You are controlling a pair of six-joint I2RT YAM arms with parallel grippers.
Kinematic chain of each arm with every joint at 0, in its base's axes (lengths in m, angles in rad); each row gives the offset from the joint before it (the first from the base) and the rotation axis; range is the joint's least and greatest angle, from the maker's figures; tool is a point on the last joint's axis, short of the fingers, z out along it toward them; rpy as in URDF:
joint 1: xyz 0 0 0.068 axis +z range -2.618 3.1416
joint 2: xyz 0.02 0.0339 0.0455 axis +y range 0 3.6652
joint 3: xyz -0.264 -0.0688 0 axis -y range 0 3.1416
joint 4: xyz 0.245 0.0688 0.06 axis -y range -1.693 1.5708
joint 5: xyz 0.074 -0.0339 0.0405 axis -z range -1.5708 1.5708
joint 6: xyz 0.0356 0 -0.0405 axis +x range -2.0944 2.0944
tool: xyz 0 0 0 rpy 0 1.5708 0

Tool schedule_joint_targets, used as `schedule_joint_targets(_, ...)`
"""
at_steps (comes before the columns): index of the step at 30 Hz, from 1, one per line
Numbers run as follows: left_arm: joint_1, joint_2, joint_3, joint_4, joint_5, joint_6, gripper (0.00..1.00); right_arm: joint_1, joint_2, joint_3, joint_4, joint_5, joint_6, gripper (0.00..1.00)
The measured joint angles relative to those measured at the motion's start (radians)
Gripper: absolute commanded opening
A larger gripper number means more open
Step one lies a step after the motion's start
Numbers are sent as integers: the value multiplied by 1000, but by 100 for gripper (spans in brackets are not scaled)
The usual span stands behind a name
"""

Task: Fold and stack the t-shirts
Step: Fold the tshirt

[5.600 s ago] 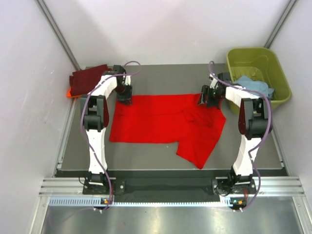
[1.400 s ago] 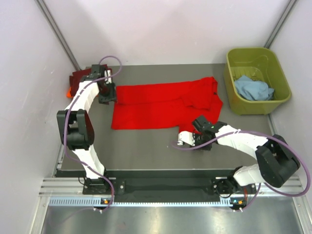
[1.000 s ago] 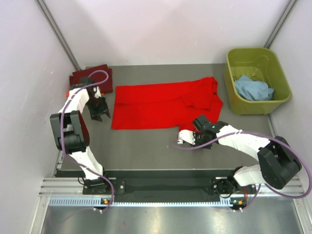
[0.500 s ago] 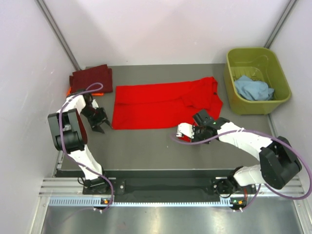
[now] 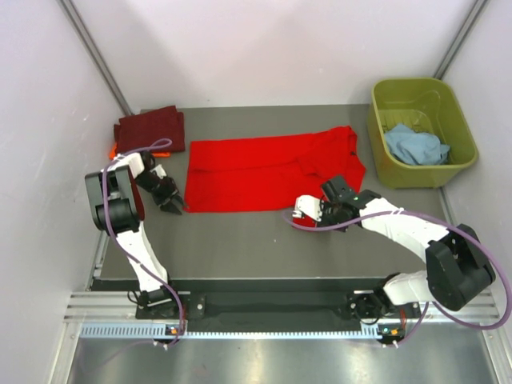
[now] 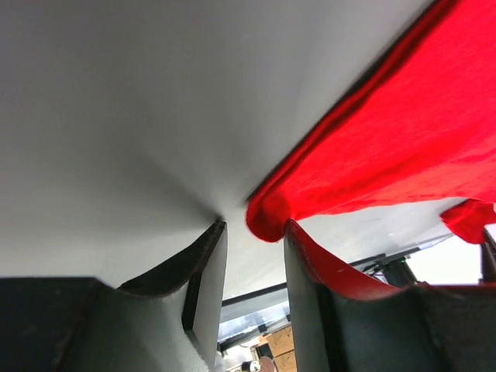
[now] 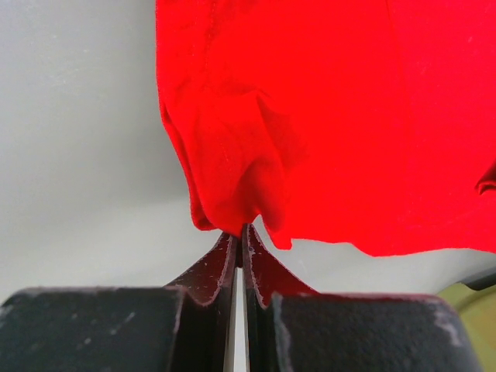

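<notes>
The bright red t-shirt [image 5: 264,170] lies spread across the middle of the table. My left gripper [image 5: 176,208] is at its near-left corner, open. In the left wrist view that red corner [image 6: 267,221] sits between the tips of my left gripper [image 6: 254,232], touching the right finger [image 6: 310,260]. My right gripper [image 5: 326,206] is shut on a bunched fold at the shirt's near-right edge [image 7: 232,194], and its jaws [image 7: 240,232] are pressed together on the cloth. A folded maroon shirt [image 5: 150,128] lies at the back left on an orange one [image 5: 112,150]. A light blue shirt [image 5: 414,144] lies in the tub.
The olive-green plastic tub [image 5: 460,120] stands at the back right corner. White walls close in the table on the left, back and right. Bare grey tabletop [image 5: 232,240] runs between the red shirt and the arm bases.
My left gripper has swung from beside the maroon stack to the red shirt's near-left corner, its jaws narrowing. My right gripper has drawn the pinched fold a little towards the back.
</notes>
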Motion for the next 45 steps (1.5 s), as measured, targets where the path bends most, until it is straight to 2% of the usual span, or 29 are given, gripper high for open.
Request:
schedule_joint_targets(2, 0, 10, 13, 1, 18, -1, 40, -2, 0, 0, 1, 0, 0, 0)
schedule_joint_targets(5, 0, 21, 24, 6, 31, -3, 27, -2, 0, 0, 5, 0, 0, 0)
schedule_joint_targets(6, 0, 25, 26, 7, 37, -5, 3, -2, 0, 0, 6, 0, 0, 0)
schedule_joint_targets(7, 0, 29, 27, 11, 40, -8, 0, -2, 0, 0, 8, 0, 0, 0)
schedule_joint_targets(16, 0, 26, 42, 8, 43, 26, 0, -68, 0, 52, 22, 4, 27, 0)
schedule_joint_targets(25, 0, -115, 58, -4, 88, 55, 0, -155, 8, 129, 56, 19, 60, 0)
schedule_joint_targets(29, 0, -124, 104, -6, 117, 64, 0, -186, 43, 193, 74, 20, 72, 0)
schedule_joint_targets(37, -3, -56, 241, -13, 153, 84, 0, -232, 170, 370, 132, 48, 79, 0)
schedule_joint_targets(45, -52, 62, 374, -16, 152, 106, 0, -278, 322, 578, 188, 79, 86, 0)
